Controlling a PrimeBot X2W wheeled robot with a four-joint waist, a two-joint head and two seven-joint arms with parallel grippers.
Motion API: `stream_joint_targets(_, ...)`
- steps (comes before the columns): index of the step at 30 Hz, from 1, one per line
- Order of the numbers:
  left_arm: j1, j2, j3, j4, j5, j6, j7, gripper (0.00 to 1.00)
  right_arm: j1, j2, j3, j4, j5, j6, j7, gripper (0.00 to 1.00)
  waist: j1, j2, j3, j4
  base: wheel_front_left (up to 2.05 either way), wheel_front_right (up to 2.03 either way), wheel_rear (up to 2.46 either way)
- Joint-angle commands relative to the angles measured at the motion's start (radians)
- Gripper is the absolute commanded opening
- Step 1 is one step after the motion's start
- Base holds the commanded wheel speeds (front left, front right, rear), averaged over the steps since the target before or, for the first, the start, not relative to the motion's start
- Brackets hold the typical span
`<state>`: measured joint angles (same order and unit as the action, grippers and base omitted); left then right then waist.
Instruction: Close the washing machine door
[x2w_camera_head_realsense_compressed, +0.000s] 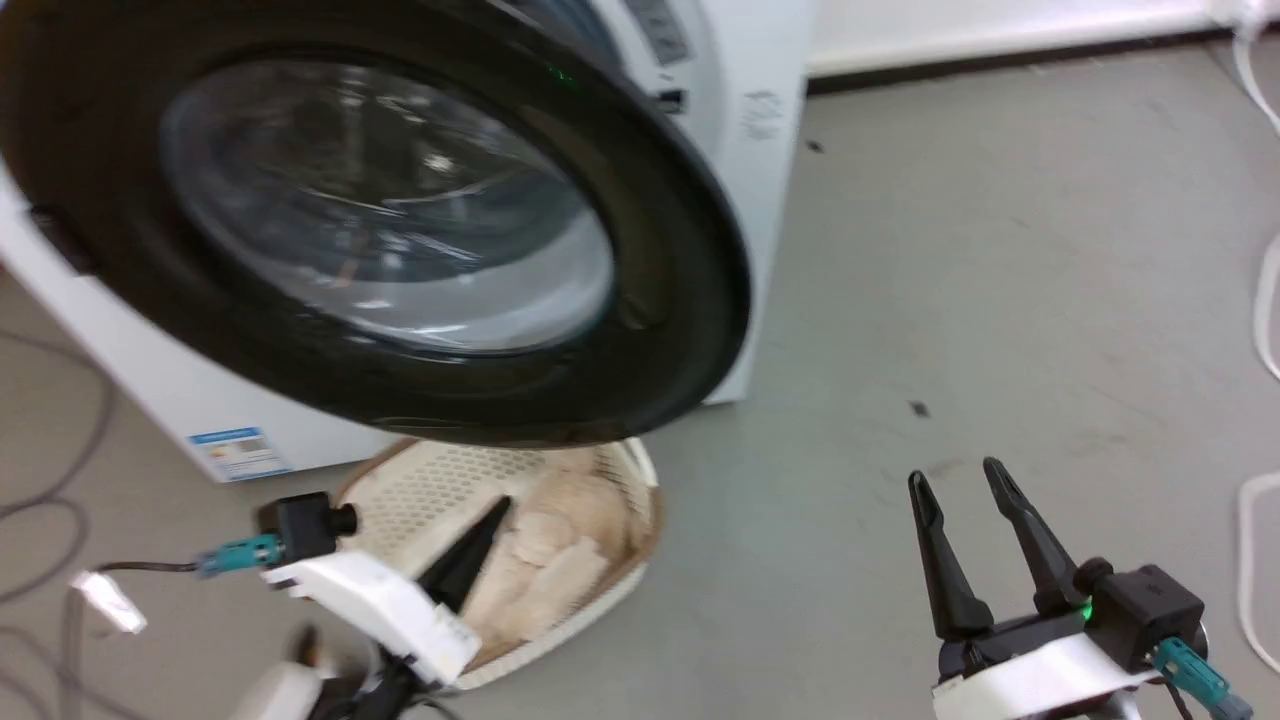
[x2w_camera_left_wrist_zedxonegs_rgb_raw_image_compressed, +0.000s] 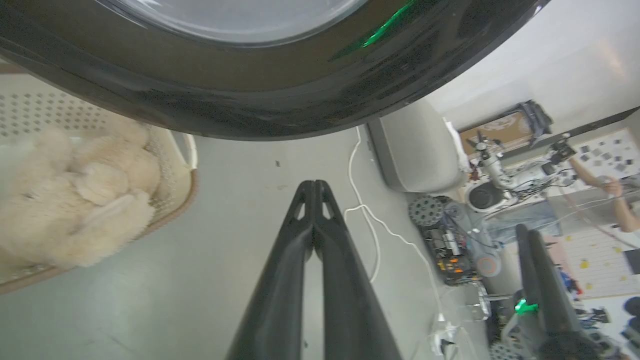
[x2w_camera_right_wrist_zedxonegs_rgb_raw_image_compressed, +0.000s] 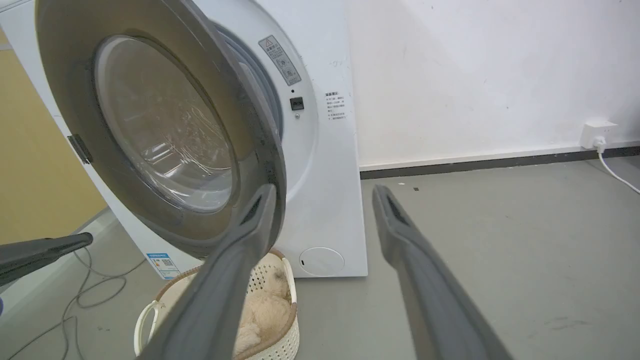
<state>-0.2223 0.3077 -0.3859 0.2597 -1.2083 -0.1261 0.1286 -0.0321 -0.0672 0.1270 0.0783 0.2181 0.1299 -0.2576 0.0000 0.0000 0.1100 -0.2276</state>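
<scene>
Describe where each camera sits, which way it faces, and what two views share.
Head view: on the head, looking down at the washing machine door; left gripper and right gripper show.
Left wrist view: on the left wrist, facing floor beneath the door's rim, along shut fingers.
Right wrist view: on the right wrist, facing the door and washing machine, between open fingers.
Shared: all see door and basket.
</scene>
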Motion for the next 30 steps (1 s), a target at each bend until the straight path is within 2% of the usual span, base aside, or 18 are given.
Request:
stream_joint_targets(1, 0.005, 0.021, -0.004, -0.010, 0.037, -0.004, -0.023, 0.00, 0.011, -0.006, 0.000, 0.000, -0.004, 0.001, -0.004, 1.00, 0.0000, 0.0000, -0.038, 0.049, 0.00, 0.00, 0.00)
stream_joint_targets(4, 0.012, 0.085, -0.019, -0.032, 0.201, 0.002, -0.152, 0.00, 0.020, -0.015, -0.001, -0.001, -0.004, 0.001, -0.004, 1.00, 0.0000, 0.0000, -0.054, 0.089, 0.00, 0.00, 0.00)
stream_joint_targets(5, 0.014, 0.114, -0.017, -0.043, 0.303, 0.031, -0.244, 0.00, 0.025, -0.021, -0.001, -0.002, -0.003, 0.001, -0.004, 1.00, 0.0000, 0.0000, -0.064, 0.115, 0.00, 0.00, 0.00)
stream_joint_targets(7, 0.020, 0.125, -0.008, -0.062, 0.382, 0.071, -0.326, 0.00, 0.030, -0.026, 0.001, -0.001, -0.003, 0.001, -0.004, 1.00, 0.0000, 0.0000, -0.075, 0.139, 0.00, 0.00, 0.00)
stream_joint_targets(10, 0.050, 0.117, 0.031, -0.100, 0.452, 0.133, -0.377, 0.00, 0.037, -0.031, 0.005, -0.003, -0.003, 0.001, -0.004, 1.00, 0.0000, 0.0000, -0.086, 0.170, 0.00, 0.00, 0.00)
stream_joint_targets(14, 0.113, 0.081, 0.097, -0.183, 0.568, 0.190, -0.389, 0.00, 0.044, -0.033, 0.009, 0.002, -0.003, 0.001, -0.004, 1.00, 0.0000, 0.0000, -0.096, 0.200, 0.00, 0.00, 0.00)
stream_joint_targets(18, 0.182, 0.026, 0.160, -0.253, 0.666, 0.211, -0.390, 0.00, 0.043, -0.032, 0.017, 0.003, -0.005, 0.001, -0.004, 1.00, 0.0000, 0.0000, -0.098, 0.213, 0.00, 0.00, 0.00)
stream_joint_targets(19, 0.204, 0.008, 0.172, -0.267, 0.695, 0.214, -0.390, 0.42, 0.043, -0.033, 0.018, 0.003, -0.005, 0.001, -0.004, 1.00, 0.0000, 0.0000, -0.099, 0.216, 0.00, 0.00, 0.00)
stream_joint_targets(20, 0.227, -0.010, 0.179, -0.274, 0.719, 0.214, -0.390, 1.00, 0.043, -0.033, 0.020, 0.003, -0.004, 0.001, -0.004, 1.00, 0.0000, 0.0000, -0.100, 0.219, 0.00, 0.00, 0.00)
stream_joint_targets(24, 0.283, -0.065, 0.201, -0.274, 0.783, 0.189, -0.390, 1.00, 0.045, -0.031, 0.021, 0.003, 0.014, 0.001, -0.004, 1.00, 0.0000, 0.0000, -0.099, 0.228, 0.00, 0.00, 0.00)
stream_joint_targets(30, 0.286, -0.101, 0.211, -0.237, 0.856, 0.139, -0.390, 1.00, 0.045, -0.029, 0.026, 0.011, 0.011, 0.001, -0.004, 1.00, 0.0000, 0.0000, -0.091, 0.239, 0.00, 0.00, 0.00)
